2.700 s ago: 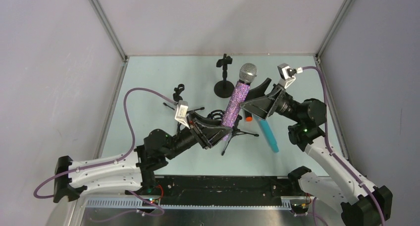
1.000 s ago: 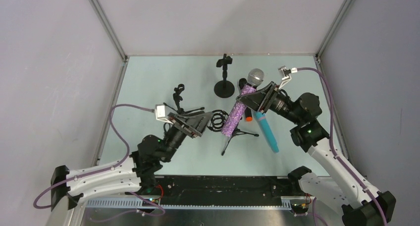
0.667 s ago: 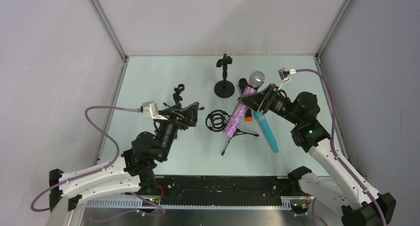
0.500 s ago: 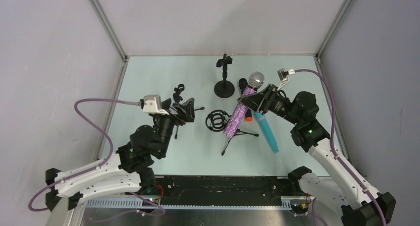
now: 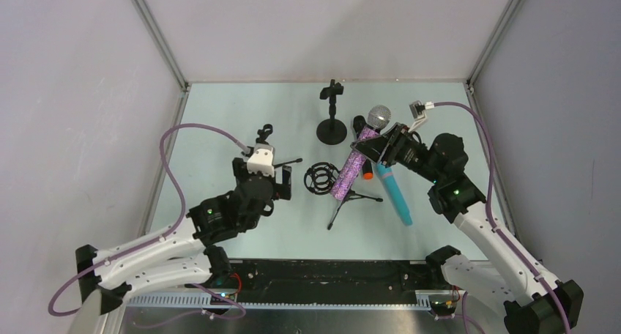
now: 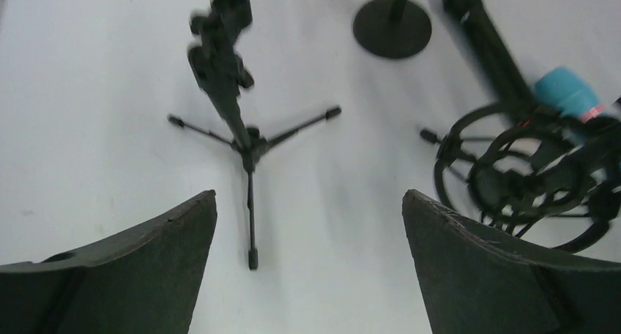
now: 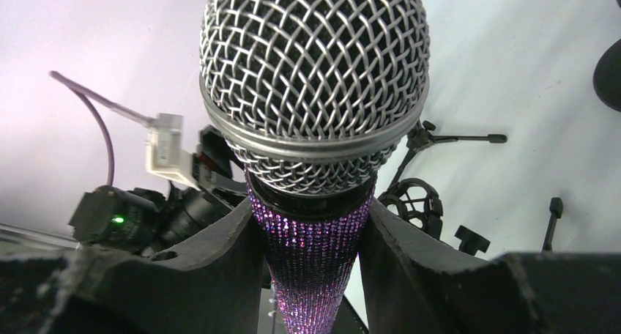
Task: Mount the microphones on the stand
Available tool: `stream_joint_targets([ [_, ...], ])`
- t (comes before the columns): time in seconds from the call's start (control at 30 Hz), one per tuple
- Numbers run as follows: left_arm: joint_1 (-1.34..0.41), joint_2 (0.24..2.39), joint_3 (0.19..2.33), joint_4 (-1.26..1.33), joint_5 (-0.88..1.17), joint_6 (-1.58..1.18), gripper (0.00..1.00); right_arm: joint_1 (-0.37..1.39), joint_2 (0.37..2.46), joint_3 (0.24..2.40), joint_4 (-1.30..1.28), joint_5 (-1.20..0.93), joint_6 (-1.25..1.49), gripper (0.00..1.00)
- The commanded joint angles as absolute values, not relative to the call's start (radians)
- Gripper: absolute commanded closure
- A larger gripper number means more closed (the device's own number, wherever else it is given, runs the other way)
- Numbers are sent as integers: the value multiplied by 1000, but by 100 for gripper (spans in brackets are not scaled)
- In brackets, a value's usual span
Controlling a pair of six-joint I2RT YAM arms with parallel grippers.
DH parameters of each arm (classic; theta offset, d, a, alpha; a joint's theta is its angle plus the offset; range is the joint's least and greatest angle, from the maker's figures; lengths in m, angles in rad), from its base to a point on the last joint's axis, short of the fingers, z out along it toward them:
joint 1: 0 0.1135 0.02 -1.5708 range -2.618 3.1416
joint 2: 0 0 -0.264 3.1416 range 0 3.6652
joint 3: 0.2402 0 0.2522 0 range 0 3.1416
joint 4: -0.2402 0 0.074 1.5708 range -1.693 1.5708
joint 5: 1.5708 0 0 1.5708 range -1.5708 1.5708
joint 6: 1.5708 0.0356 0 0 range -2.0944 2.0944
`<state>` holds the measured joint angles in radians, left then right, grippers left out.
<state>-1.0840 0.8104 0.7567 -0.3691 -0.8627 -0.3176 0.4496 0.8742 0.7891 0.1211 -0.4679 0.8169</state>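
— Where is the purple microphone (image 5: 349,162)?
— Clamped in my right jaws just under its silver head (image 7: 313,78), tilted, tail down by the shock-mount stand (image 5: 320,179). I cannot tell whether it is seated. My left jaws gape empty above the small tripod stand (image 6: 233,103).
— How will it handle?
— Stiff and top-heavy, I judge. The glitter gives friction, but the mesh could dent, so I hold the body.
— The others?
— The cyan microphone (image 5: 395,196) and black microphone (image 6: 487,52) lie just beside that stand.
— Room?
— A smooth, pale table (image 5: 220,121) with grey walls (image 5: 329,26) around it. Tripod legs and a round-base stand (image 5: 332,131) crowd the middle.
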Motion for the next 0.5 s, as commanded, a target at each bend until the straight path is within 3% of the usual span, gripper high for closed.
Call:
stream_joint_targets([
  [0.0,-1020,808,696,-465,-694,-522,0,447,875,839,154,-432,791,100],
  [0.47,-954,853,533,-474,-526,-779,0,487,964,906,178,-418,741,100],
])
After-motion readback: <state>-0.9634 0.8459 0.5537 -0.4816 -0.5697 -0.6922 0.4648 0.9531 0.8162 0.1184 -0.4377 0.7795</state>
